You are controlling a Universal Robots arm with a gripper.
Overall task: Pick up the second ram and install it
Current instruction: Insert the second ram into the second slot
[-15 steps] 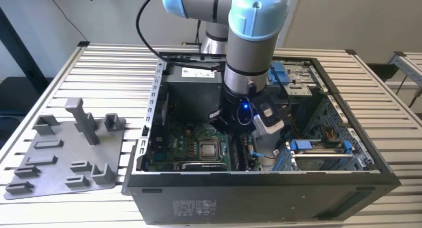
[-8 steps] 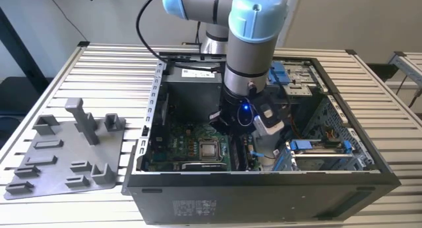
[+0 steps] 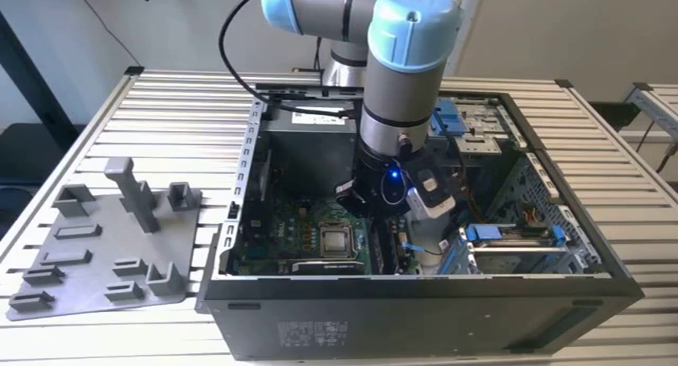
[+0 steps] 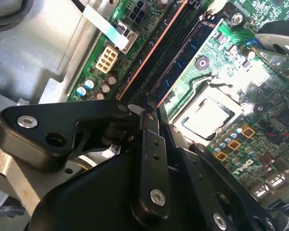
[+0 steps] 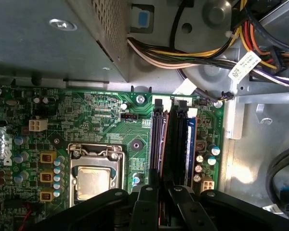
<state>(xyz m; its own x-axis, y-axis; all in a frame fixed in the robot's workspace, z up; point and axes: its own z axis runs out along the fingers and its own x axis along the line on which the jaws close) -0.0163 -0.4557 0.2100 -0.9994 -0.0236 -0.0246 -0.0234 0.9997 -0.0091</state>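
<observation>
One gripper (image 5: 159, 202) I see clamped on the ram (image 5: 160, 144) over the motherboard (image 5: 96, 120); slatted table (image 3: 159, 120) underneath.

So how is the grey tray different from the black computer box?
The tray is grey, flat and low, with little posts; the box is black and deep. The arm reaches into the box, not the tray. Both sit on the slatted table.
</observation>
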